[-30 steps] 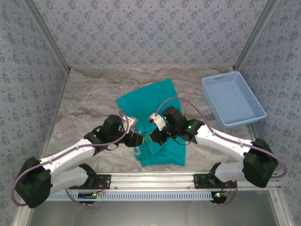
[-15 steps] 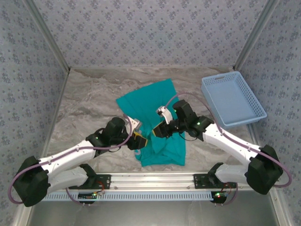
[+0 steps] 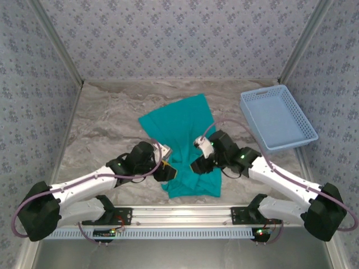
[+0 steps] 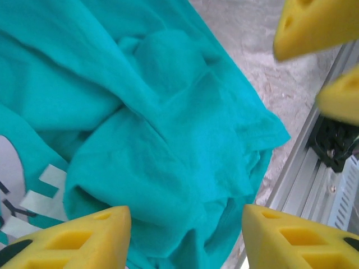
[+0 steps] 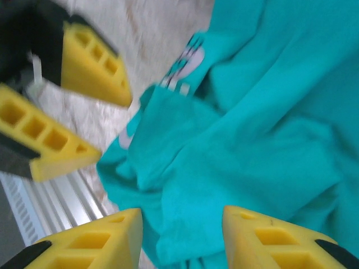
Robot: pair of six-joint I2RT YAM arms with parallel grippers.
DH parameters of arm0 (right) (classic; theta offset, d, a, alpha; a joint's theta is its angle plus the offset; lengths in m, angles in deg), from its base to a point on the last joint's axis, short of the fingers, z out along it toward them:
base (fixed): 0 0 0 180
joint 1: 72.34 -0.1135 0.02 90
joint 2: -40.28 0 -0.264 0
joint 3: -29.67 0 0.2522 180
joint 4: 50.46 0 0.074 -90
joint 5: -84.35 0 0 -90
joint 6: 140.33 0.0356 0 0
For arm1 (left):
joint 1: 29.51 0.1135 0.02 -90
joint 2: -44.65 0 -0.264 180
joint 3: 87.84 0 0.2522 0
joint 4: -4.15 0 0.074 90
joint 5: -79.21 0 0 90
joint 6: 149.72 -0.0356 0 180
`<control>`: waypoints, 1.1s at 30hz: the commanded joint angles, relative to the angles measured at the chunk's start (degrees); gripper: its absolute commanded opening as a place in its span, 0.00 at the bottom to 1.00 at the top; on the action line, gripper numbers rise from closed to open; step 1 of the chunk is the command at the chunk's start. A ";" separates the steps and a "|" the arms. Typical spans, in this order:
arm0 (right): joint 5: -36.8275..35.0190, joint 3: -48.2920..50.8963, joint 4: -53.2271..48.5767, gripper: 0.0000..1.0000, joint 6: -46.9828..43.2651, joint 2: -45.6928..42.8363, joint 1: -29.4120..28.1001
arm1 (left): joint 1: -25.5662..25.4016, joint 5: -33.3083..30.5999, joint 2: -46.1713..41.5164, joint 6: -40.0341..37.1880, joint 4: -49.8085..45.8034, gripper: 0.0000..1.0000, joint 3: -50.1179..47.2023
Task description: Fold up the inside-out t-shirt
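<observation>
Ok, snapshot:
- writing: none legible. A pale grey-white print patch [image 4: 31, 193] with light bars sits at a fold of the cloth. It is cut off and too blurred to read in either wrist view.
- t-shirt [image 3: 178, 124]: teal-green soft cloth, mid-table on the marbled table [image 3: 106, 123]. The far part lies flat and angled toward the back left. The near part is bunched into rumpled, overlapping folds.
- hem [image 4: 263, 131]: stitched edge at the corner closest to the metal rail [image 3: 185, 214].
- left gripper [image 4: 185, 216]: yellow fingers spread wide, low over the bunched near end. Cloth shows in the gap and the fingers are not closed on it.
- right gripper [image 5: 182, 216]: yellow fingers spread, also low over the rumpled folds. Cloth is in the gap, with no pinch visible.
- spacing: the grippers are near each other, facing across the shirt's near end. Each wrist view catches the other's yellow fingers.
- basket [image 3: 277, 117]: light blue mesh, far right, well apart from the shirt.
</observation>
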State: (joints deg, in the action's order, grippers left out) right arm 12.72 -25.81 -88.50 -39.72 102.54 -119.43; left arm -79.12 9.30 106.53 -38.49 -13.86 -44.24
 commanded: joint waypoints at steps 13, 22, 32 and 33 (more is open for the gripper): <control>-14.13 5.49 6.86 0.45 3.22 6.46 -11.33 | -4.30 -2.89 -0.72 4.87 1.42 0.56 -3.28; -11.71 1.11 -1.21 0.54 12.00 0.27 6.05 | -7.13 -10.12 5.70 18.03 -8.50 0.55 6.58; 0.94 -3.08 -3.51 0.42 22.00 7.52 7.89 | -11.22 -16.96 13.35 23.08 -21.57 0.48 14.86; 1.52 -2.22 -2.24 0.42 22.97 7.52 6.73 | -11.11 -17.19 12.85 23.27 -21.52 0.42 14.73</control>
State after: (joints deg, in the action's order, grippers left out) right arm 9.62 -28.76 -90.62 -21.40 109.97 -110.29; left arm -90.07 -5.08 119.89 -17.44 -30.91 -31.36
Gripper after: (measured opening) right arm 0.422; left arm 0.443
